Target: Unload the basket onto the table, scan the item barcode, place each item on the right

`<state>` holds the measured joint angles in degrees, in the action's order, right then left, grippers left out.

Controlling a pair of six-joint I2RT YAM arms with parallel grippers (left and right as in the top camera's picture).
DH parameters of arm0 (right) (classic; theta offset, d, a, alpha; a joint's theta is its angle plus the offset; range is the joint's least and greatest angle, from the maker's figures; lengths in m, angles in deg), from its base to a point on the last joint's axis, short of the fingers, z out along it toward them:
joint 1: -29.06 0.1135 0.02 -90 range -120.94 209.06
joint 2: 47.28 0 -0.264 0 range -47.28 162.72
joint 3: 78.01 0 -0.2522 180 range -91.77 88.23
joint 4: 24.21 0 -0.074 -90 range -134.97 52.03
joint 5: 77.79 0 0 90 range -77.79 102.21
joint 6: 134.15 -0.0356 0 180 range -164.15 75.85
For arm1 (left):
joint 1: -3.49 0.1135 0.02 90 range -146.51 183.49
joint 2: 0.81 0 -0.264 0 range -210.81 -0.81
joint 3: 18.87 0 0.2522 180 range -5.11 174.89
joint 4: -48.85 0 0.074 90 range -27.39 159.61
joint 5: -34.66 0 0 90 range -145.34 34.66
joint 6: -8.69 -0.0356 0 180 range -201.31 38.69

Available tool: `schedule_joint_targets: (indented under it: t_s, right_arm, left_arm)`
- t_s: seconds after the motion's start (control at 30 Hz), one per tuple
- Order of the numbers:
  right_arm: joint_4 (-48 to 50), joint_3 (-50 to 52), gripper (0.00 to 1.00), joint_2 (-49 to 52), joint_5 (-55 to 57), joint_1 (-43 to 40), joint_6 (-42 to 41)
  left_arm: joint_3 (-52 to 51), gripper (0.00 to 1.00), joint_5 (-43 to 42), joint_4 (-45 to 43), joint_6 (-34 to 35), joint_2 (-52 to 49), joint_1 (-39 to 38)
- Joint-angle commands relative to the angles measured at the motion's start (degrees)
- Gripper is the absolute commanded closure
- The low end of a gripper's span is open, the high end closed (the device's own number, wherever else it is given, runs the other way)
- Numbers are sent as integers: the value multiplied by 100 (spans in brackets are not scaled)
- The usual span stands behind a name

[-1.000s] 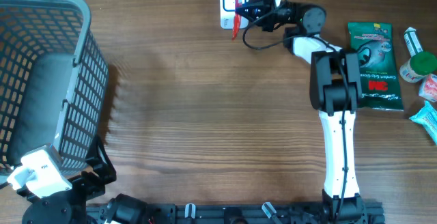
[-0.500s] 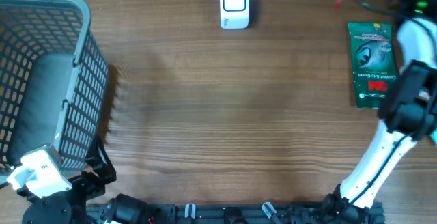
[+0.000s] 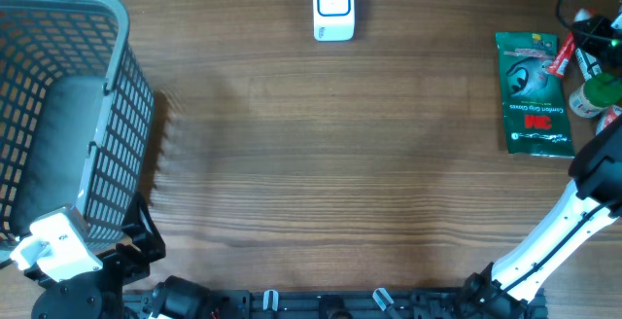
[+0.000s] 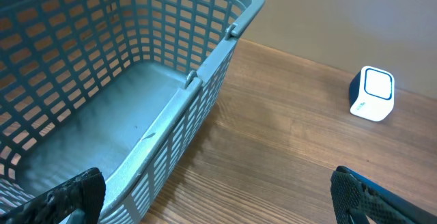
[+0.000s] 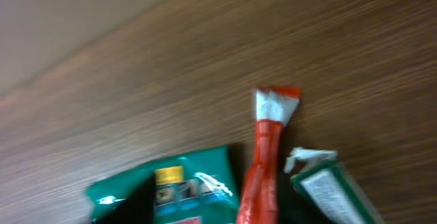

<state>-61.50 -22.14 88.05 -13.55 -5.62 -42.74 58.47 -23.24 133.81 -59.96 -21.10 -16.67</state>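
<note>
The item, a thin red sachet (image 3: 562,56), lies at the far right between a green 3M packet (image 3: 531,90) and a white tube (image 3: 586,61). In the right wrist view the sachet (image 5: 266,162) fills the lower middle, blurred, and two dark fingers show on either side of it. My right gripper (image 3: 586,37) hovers just over it at the table's right edge, its jaws hard to make out. The white scanner with a blue window (image 3: 333,8) stands at the far middle, and also shows as the scanner (image 4: 372,94) in the left wrist view. My left gripper (image 4: 218,203) is wide open with nothing in it, beside the basket.
A large grey mesh basket (image 3: 117,86) fills the left side, its rim (image 4: 205,74) close to my left fingers. A green-lidded jar (image 3: 595,95) and other small packets crowd the right edge. Bare wood lies between basket and packet.
My right arm swung from the scanner to the far right edge, carrying the red sachet, which now sits low among the packets there. The left arm has not moved.
</note>
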Motion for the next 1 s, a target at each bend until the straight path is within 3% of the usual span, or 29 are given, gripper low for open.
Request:
schedule_joint_targets:
  t_s: [0.0, 0.1, 0.2, 0.4, 0.6, 0.7, 0.97]
  right_arm:
    - [-17, -223, 0, -245, 625, 20, 293]
    - [-13, -321, 0, -885, -673, 24, 258]
    - [179, -321, 0, -1906, -2247, 142, -592]
    - [-153, -321, 0, -3834, -2365, 992, -658]
    - [-1541, -321, 0, -5624, -2365, 1720, -793]
    - [-1945, -321, 0, -6216, -2365, 1784, -1051]
    - [-2988, -321, 0, -6841, -2044, 1784, -793]
  left_arm:
    - [-20, 0, 52, -15, 13, 20, -24]
    - [-20, 0, 52, -15, 13, 20, -24]
    - [-20, 0, 52, -15, 13, 20, -24]
    - [-20, 0, 52, -15, 13, 20, -24]
    - [-20, 0, 52, -15, 13, 20, -24]
    - [-20, 0, 52, -15, 13, 20, -24]
    - [-20, 0, 55, -15, 13, 20, -24]
